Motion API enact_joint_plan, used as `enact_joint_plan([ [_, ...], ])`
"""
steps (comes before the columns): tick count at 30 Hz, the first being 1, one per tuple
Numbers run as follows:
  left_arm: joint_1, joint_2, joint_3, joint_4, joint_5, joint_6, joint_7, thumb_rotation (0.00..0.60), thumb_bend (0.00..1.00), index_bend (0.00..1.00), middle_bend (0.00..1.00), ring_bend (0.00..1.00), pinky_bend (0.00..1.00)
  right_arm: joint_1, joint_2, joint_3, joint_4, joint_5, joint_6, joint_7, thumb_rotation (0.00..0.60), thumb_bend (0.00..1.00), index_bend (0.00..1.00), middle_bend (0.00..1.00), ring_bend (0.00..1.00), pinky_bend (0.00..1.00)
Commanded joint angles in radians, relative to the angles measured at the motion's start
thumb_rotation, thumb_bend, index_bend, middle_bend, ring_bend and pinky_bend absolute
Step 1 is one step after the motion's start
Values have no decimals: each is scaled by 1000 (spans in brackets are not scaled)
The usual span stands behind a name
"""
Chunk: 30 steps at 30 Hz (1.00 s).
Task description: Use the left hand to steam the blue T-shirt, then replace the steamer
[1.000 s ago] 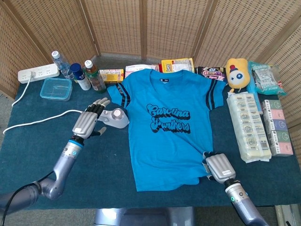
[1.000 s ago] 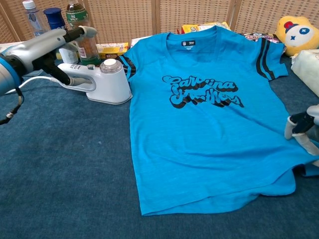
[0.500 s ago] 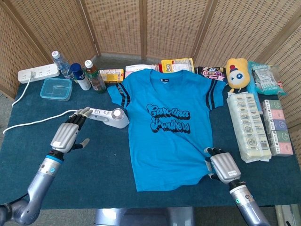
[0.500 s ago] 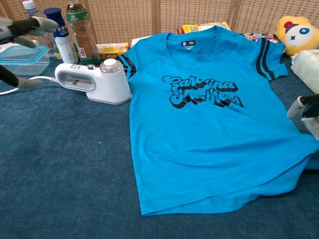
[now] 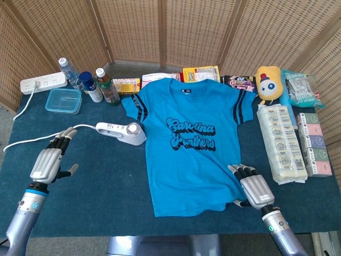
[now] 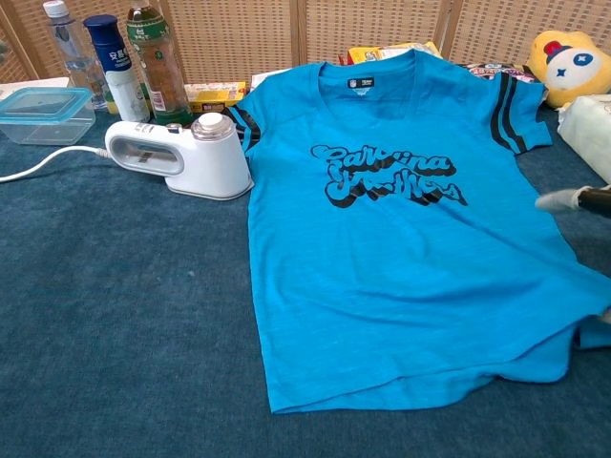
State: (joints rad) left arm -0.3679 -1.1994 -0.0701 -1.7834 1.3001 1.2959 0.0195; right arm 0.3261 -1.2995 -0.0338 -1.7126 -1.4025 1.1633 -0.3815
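Your left hand [image 5: 47, 162] hovers empty with fingers spread, the white steamer [image 5: 121, 132] ahead to its right beside the blue T-shirt [image 5: 191, 141], whose hem your open-fingered right hand [image 5: 252, 188] touches

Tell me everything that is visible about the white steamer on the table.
The steamer is a white handheld appliance that looks like glossy plastic, with a long handle bearing a grey panel and a round silvery cap on the thicker end. It lies on the dark blue table cover, just left of the blue T-shirt's sleeve; whether it touches the sleeve is unclear. A white cord runs from its handle end toward the left. Neither hand touches it: the left hand is open, well apart from it.
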Motion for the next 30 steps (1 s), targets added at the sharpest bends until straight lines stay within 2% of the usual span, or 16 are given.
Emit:
enact_joint_plan([
  [1,4,0,-2,2,4,1,-4,600,282,0,0,0,120,0,-1,1,-2,6,0,-22,465,232,0,108,113,141],
  [8,17,6,-7,6,9,3,-16,600,281,0,0,0,120,-16,20,-2,-6,7,22,-36,467,230,0,106,106,134],
  [15,74,29,9,10,34,60,-49,600,282,0,0,0,120,-50,62,0,3,4,72,5,463,224,0,106,104,133],
  [20,132,46,41,34,62,111,-69,600,282,0,0,0,121,-89,77,21,29,4,141,87,462,225,11,123,119,149],
  [28,235,74,117,38,86,171,-59,600,291,3,9,0,120,-124,70,58,69,2,212,181,468,250,104,174,167,195],
  [30,261,80,129,36,94,192,-66,600,294,30,26,0,121,-130,70,67,79,3,223,197,468,253,131,179,171,195],
])
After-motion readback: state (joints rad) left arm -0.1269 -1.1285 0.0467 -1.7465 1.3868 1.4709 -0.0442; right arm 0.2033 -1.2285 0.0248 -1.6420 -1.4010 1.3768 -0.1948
